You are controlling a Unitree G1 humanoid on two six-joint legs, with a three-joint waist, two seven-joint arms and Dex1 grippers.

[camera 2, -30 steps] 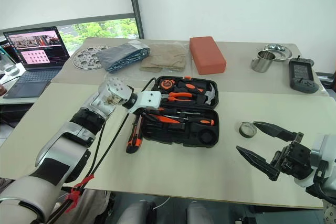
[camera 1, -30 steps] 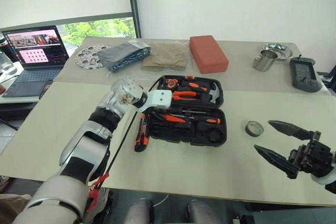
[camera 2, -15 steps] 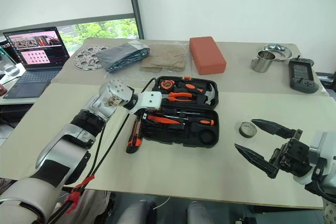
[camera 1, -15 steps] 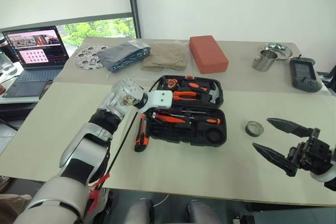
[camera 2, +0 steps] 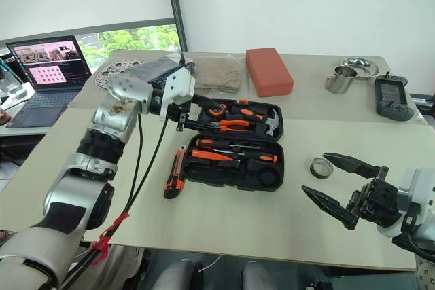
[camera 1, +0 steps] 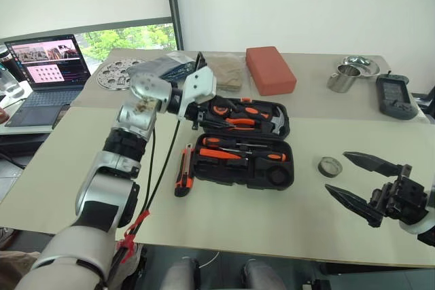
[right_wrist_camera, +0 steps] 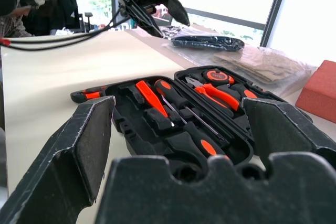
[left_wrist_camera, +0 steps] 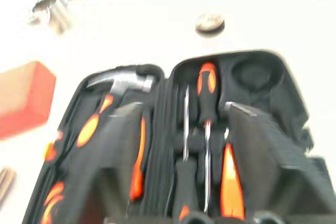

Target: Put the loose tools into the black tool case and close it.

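Our left tool, fingers apart and empty, hangs above the open black moulded plastic tool case on the tabletop. Beside the case lies the orange-black utility knife. Our right tool, spread wide, faces the small grey tape roll; a shallow approach could nudge it away.

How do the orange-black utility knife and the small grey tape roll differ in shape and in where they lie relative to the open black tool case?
The long, slim orange-black utility knife lies flat right beside the left edge of the open black moulded tool case. The small grey tape roll, round and short, sits clear of the case's right side, near the right tool. Both rest on the table, outside the case.
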